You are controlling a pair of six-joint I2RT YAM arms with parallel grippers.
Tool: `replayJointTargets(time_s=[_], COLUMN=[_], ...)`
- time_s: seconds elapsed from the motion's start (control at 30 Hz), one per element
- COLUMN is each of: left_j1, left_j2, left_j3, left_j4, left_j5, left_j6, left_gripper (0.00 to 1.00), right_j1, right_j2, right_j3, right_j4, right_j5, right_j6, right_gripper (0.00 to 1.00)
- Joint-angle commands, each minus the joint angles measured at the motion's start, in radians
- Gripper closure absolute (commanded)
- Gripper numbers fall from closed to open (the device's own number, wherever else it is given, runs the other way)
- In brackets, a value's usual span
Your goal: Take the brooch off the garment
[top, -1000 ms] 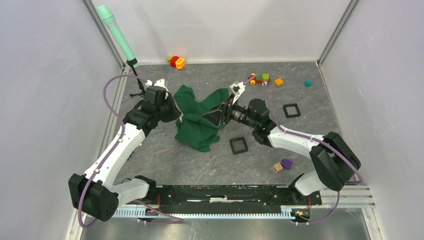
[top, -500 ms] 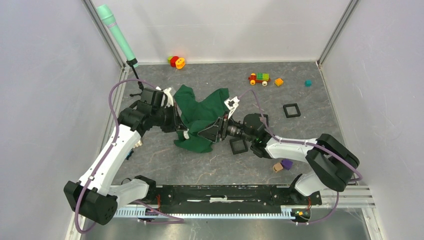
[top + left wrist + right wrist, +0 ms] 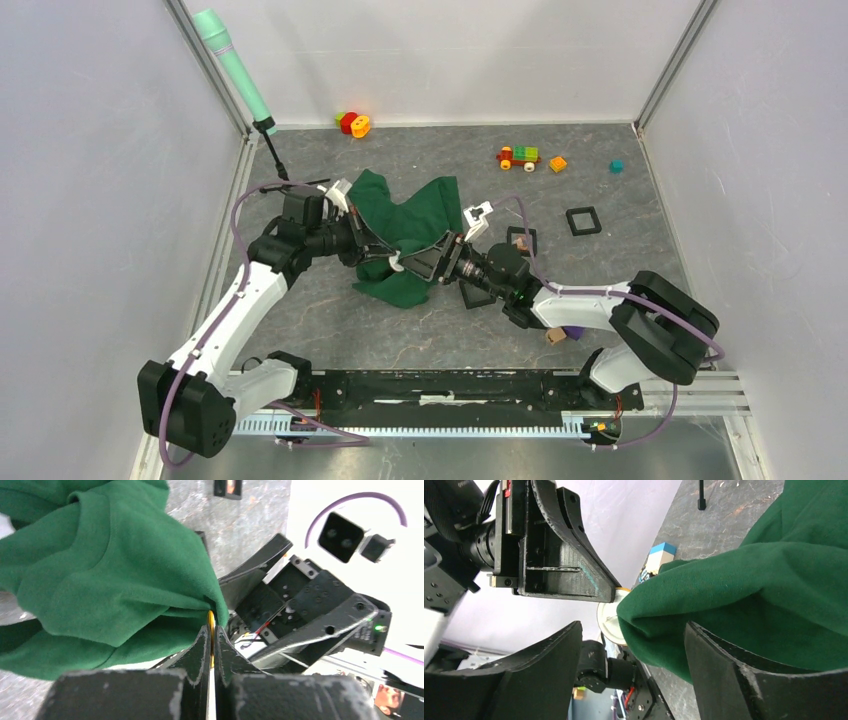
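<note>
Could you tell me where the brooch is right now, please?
In the right wrist view, the brooch sits at the folded edge of the green garment, pinched by the fingers of the left gripper, mid-table between both arms.

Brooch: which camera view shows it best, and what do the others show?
Right wrist view: the brooch shows its white round face beside the green cloth, held by the left hand. Left wrist shows only a thin gold edge between shut fingers; the top view, a tiny white speck.
</note>
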Motion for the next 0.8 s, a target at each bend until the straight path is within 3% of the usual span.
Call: replayJointTargets(time_s=[0.0,0.1,0.33,0.43,0.6,0.77], left_j1=[0.005,0.005,0.005,0.005,0.006,0.006], left_j2=[-0.015,-0.02,-0.051,-0.051,-0.051,-0.044], left_j3=[-0.002,-0.018,-0.037,-0.043,-0.053,-0.057], left_j4=[0.172,0.194,0.177,0.178,0.203,0.212], left_j5=[0.103,0.124,0.116,0.127,0.144,0.154], left_j6=[-0.124,-0.138,-0.121,-0.121,-0.126,-0.127], left_gripper=[0.98,0.98,0.98,0.98,0.98,0.98], right_j1=[0.02,0.024,0.026,0.026,0.032,0.036], right_j2=[-0.035,-0.019,0.006,0.017,0.032,0.05], right_j3=[-0.009,-0.016,-0.044,-0.031,-0.02,-0.001], right_j4=[0.063,0.111,0.22,0.217,0.209,0.195], right_j5=[0.125,0.135,0.143,0.143,0.143,0.138], right_j6=[0.07,0.09,0.138,0.136,0.13,0.113], right_gripper=[0.24,0.3,0.33,0.39,0.41,0.51])
